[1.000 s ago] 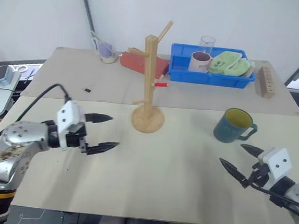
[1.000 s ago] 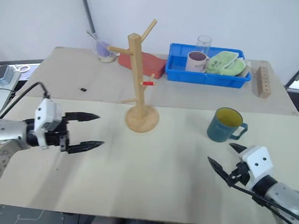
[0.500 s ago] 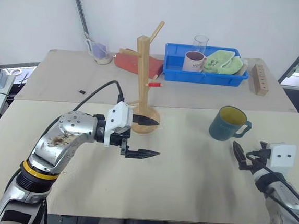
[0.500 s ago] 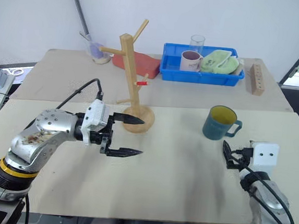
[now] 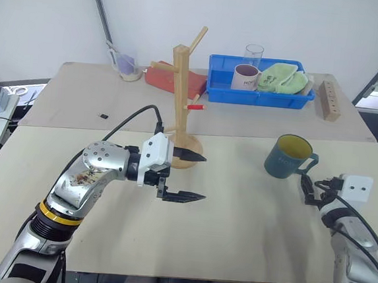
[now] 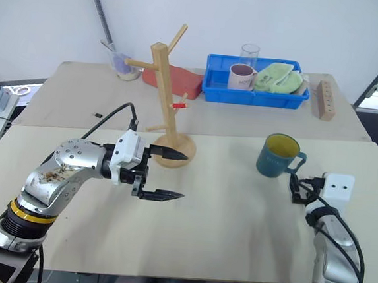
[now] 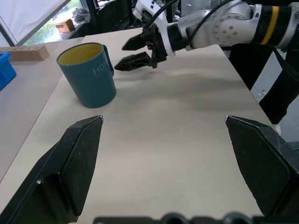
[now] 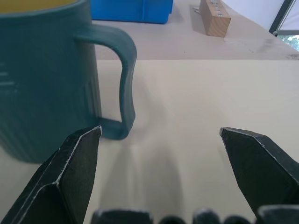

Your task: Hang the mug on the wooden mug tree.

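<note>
The dark teal mug (image 5: 288, 157) with a yellow-green inside stands upright on the right of the near table, its loop handle (image 8: 124, 79) turned to the right. Just in front of that handle my right gripper (image 5: 309, 188) is open and points level at the mug, the handle ahead of its left finger and apart from it. The wooden mug tree (image 5: 179, 94) stands at mid-table on its round base. My left gripper (image 5: 202, 178) hangs open and empty just in front of that base, pointing right toward the mug (image 7: 88, 74).
At the back right a blue bin (image 5: 259, 100) holds a white mug (image 5: 246, 77) and a green cloth (image 5: 284, 80), with a clear glass (image 5: 253, 53) behind. A wooden block with holes (image 5: 329, 101) lies right of the bin. A red object (image 5: 174, 80) lies behind the tree.
The camera has shifted. My left gripper has swung right, up to the tree's base. My right gripper has moved forward and levelled out in front of the mug's handle. Both stay open.
</note>
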